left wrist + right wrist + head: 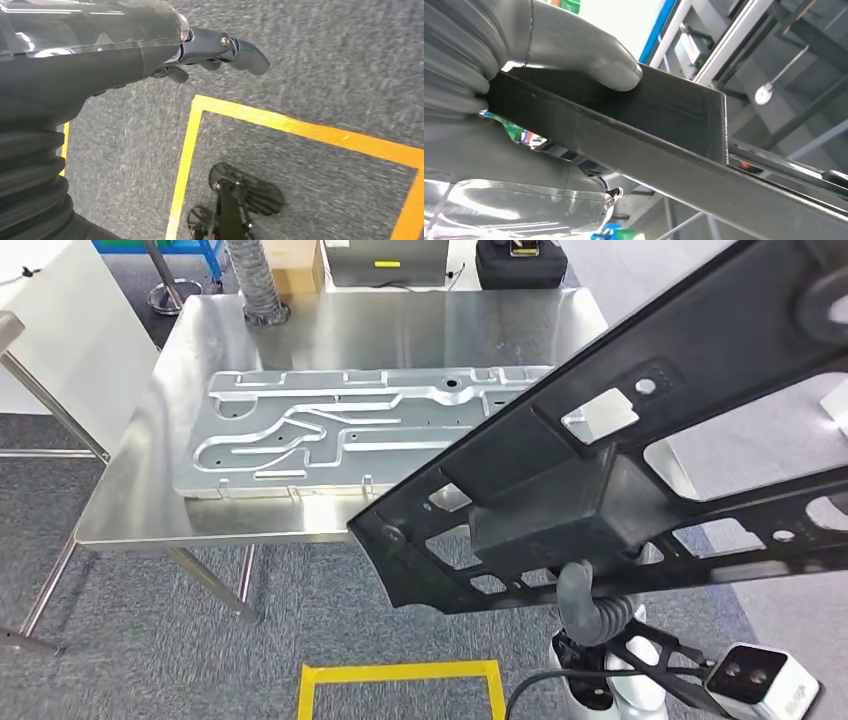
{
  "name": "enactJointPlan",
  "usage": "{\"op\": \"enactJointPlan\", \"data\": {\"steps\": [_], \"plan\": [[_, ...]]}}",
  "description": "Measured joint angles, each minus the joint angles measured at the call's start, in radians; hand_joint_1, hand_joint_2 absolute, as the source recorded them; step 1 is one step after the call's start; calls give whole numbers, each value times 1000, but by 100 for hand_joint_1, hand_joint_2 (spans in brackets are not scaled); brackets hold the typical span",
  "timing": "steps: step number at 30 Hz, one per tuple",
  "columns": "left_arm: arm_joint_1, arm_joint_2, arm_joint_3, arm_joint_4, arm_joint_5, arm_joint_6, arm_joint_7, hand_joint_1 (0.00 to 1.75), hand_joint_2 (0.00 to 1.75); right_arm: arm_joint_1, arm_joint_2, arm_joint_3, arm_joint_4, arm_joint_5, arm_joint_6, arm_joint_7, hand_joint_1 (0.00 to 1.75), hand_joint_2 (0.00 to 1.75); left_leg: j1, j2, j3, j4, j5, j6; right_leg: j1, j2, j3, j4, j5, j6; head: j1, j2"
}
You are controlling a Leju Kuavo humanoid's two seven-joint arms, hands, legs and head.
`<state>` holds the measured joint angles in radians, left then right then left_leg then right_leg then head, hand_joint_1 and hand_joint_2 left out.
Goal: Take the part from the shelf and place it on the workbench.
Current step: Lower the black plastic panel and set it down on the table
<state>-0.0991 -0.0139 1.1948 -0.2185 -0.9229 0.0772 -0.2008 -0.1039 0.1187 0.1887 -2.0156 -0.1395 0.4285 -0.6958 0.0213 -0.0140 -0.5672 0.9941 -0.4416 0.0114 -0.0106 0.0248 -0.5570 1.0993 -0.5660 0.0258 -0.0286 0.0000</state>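
The left hand (220, 50) is hanging over the carpet, fingers loosely apart and grasping nothing. The right hand (549, 65) is clamping the black part (620, 470), which is reaching up and away from it over the table (380, 335). Fetching looks finished; lowering and releasing are remaining.

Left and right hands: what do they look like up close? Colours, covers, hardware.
Left hand: glossy dark grey shell with a clear film over it, black ribbed wrist cover, dark blue-grey fingers with silver screw heads. Right hand: grey ribbed cover, thick smooth grey thumb, and the same clear film over a glossy shell.
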Motion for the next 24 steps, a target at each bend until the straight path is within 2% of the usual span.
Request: {"op": "enactJointPlan", "data": {"steps": [2, 3, 4, 5, 6, 7, 8, 9, 10, 12, 14, 15, 17, 18, 19, 20, 22, 23, 24], "plan": [[1, 0, 0, 0, 2, 1, 0, 0, 175, 5, 4, -11, -8, 13, -12, 0, 143, 175, -3, 6, 11, 0, -11, 6, -1, -14, -91, 144, -46, 3, 0, 0], [2, 0, 0, 0, 3, 2, 0, 0, 175, 8, 6, -18, -16, 27, -27, 0, 143, 175, -4, 8, 17, 0, -18, 7, -2, -16, -127, 191, -49, 3, 0, 0], [2, 0, 1, 0, 6, 3, 1, 0, 175, 11, 8, -25, -26, 46, -50, 0, 143, 175, -6, 9, 25, 1, -25, 6, -2, -17, -146, 200, -30, 2, 0, 0], [3, 0, 1, 0, 9, 5, 1, 0, 175, 12, 10, -32, -40, 70, -84, 0, 143, 175, -7, 9, 36, 1, -32, 5, -2, -18, -141, 164, 11, -1, 0, 0], [3, 0, 2, 0, 12, 7, 1, 0, 175, 13, 12, -36, -59, 99, -131, 0, 143, 175, -9, 9, 49, 1, -41, 4, -1, -20, -119, 96, 63, -6, 0, 0], [3, 0, 3, 0, 15, 9, 2, 0, 175, 12, 12, -38, -78, 130, -189, 0, 143, 175, -10, 9, 59, 0, -50, 1, 2, -23, -92, 27, 104, -12, 0, 0], [3, -1, 4, 0, 18, 10, 2, 0, 175, 11, 12, -38, -97, 164, -260, 0, 143, 175, -11, 9, 65, 1, -58, -3, 6, -25, -69, -31, 130, -18, 0, 0], [3, -2, 6, 0, 19, 10, 0, 0, 175, 2, 10, -35, -109, 204, -353, 2, 143, 175, -12, 10, 66, 1, -64, -8, 9, -26, -57, -64, 139, -24, 0, 0], [3, -2, 7, 0, 17, 8, -3, 0, 175, -20, 6, -31, -106, 248, -462, 9, 143, 175, -11, 13, 65, 0, -68, -14, 12, -25, -54, -74, 134, -28, 0, 0], [0, -1, 8, 0, 8, -2, -14, 0, 175, -109, -14, -26, -53, 336, -684, 43, 143, 175, -11, 22, 70, -4, -75, -24, 10, -15, -52, -84, 132, -35, 0, 0], [-8, -2, 7, 0, 2, -8, -23, 0, 175, -219, -39, -38, 43, 393, -813, 77, 143, 175, -12, 25, 61, 31, -95, -31, 3, -10, -37, -97, 131, -43, 0, 0], [-10, -2, 7, 0, 1, -10, -25, 0, 175, -266, -51, -48, 97, 420, -845, 91, 143, 175, -11, 23, 37, 82, -116, -35, 0, -10, -28, -103, 128, -47, 0, 0], [-9, -3, 7, 0, 1, -14, -27, 0, 175, -345, -73, -65, 208, 510, -888, 126, 143, 175, -9, 22, -51, 226, -162, -41, 1, -9, -17, -104, 120, -51, 0, 0], [-7, -4, 7, 0, 0, -15, -27, 0, 175, -381, -85, -69, 264, 575, -912, 154, 143, 175, -8, 22, -95, 281, -168, -43, 1, -8, -12, -104, 115, -51, 0, 0], [-6, -4, 7, 0, -1, -17, -27, 0, 175, -413, -95, -72, 315, 644, -932, 185, 143, 175, -8, 22, -123, 300, -152, -44, 1, -7, -5, -104, 109, -50, 0, 0], [-4, -4, 7, 0, -3, -18, -27, 0, 175, -445, -105, -74, 364, 720, -950, 220, 143, 175, -8, 22, -131, 277, -113, -43, 2, -6, 4, -104, 102, -49, 0, 0], [-2, -4, 7, 0, -9, -20, -27, 0, 175, -509, -122, -72, 460, 901, -962, 310, 143, 175, -9, 21, -96, 142, -7, -34, 3, -6, 27, -104, 85, -45, 0, 0], [-1, -4, 7, 0, -11, -22, -28, 0, 175, -546, -129, -68, 512, 1006, -958, 362, 143, 175, -12, 21, -75, 81, 31, -28, 5, -6, 34, -103, 78, -42, 0, 0], [-1, -4, 7, 0, -15, -24, -29, 0, 175, -585, -135, -61, 566, 1107, -946, 414, 143, 175, -14, 21, -60, 38, 48, -22, 6, -5, 37, -103, 73, -38, 0, 0]]}}
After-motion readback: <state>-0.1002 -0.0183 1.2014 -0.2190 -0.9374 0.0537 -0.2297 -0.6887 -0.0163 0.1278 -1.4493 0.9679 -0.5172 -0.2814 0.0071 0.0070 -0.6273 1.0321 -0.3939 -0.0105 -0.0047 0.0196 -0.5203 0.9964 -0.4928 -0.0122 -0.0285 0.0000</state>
